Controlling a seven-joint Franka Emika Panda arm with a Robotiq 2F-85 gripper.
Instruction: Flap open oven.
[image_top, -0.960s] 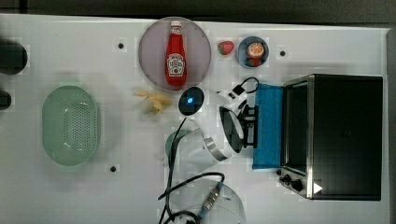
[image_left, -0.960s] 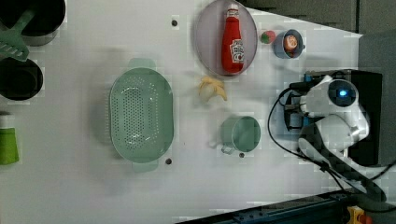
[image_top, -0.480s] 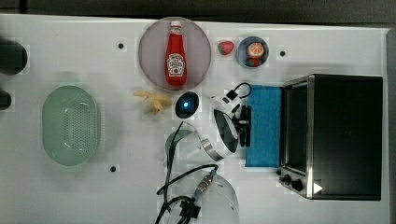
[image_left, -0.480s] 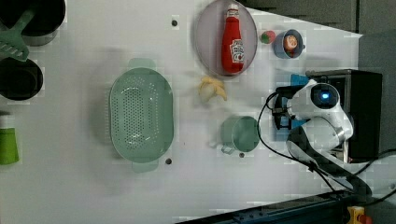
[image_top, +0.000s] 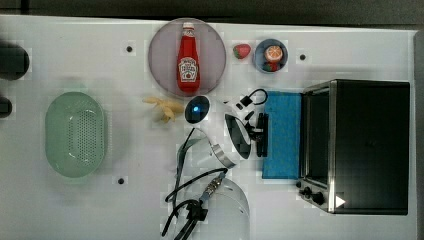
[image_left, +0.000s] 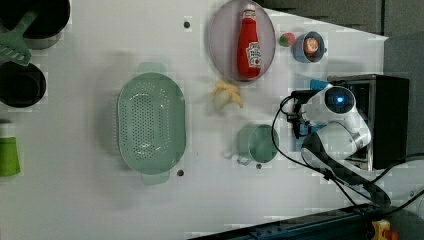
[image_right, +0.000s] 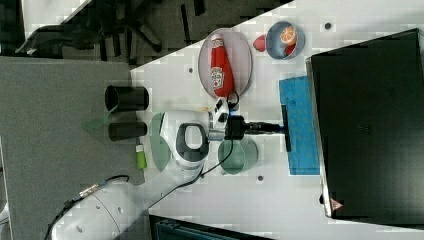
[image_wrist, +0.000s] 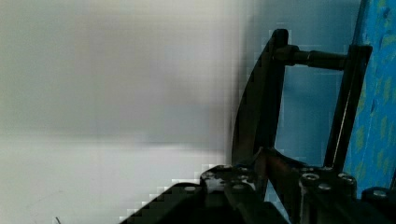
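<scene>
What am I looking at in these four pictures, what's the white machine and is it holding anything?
The white machine is a robot arm with a two-fingered gripper at its end. Three pictures look down on one white table from different sides; the fourth comes from a camera on the arm's wrist, close behind the fingers.

On the table stands a black toaster oven. Its blue glass door is folded down and lies nearly flat in front of it. The gripper is closed on the door's black handle.

Also there: a ketchup bottle lying on a round plate, a banana, a strawberry, a small blue bowl with fruit, a green colander and a green cup beside the arm.
</scene>
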